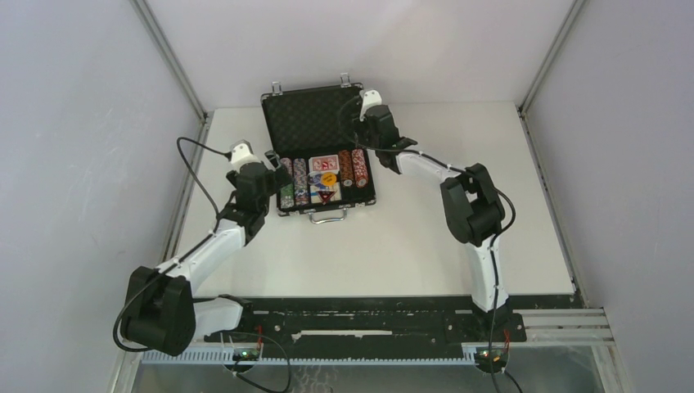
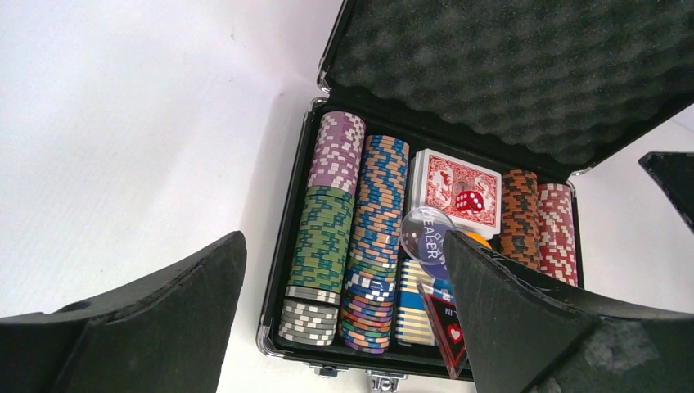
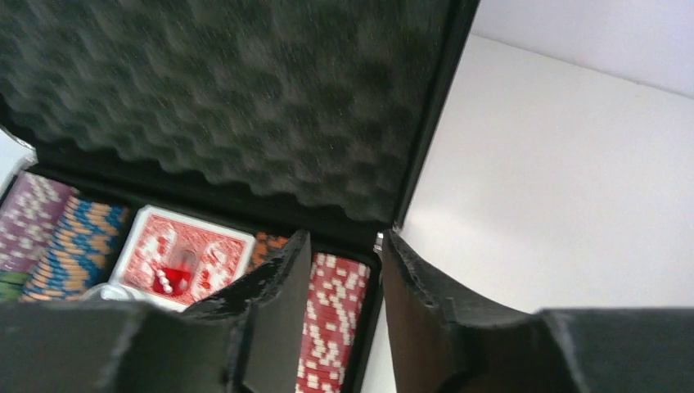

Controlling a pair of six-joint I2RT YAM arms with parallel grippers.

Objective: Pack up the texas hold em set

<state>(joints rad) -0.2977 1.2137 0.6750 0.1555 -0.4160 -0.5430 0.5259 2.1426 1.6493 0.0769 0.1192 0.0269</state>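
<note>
The case [image 1: 304, 123] lies open on the bench [image 1: 409, 246], chips [image 2: 327, 237] packed inside. My left fingers [image 2: 164, 327] hang wide open left of it; my right fingers [image 3: 270, 303], parted, straddle its right rear corner, probably to swing the lid [image 3: 205, 98] shut.

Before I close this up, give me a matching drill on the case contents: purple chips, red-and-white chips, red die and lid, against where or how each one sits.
Things:
1. purple chips
2. red-and-white chips
3. red die
4. lid

Place or state:
A. standing open, foam lining showing
B. lying on the red card deck
C. leftmost row of the case, far end
D. rightmost row

Pairs: 1-C, 2-D, 3-B, 4-A
</note>
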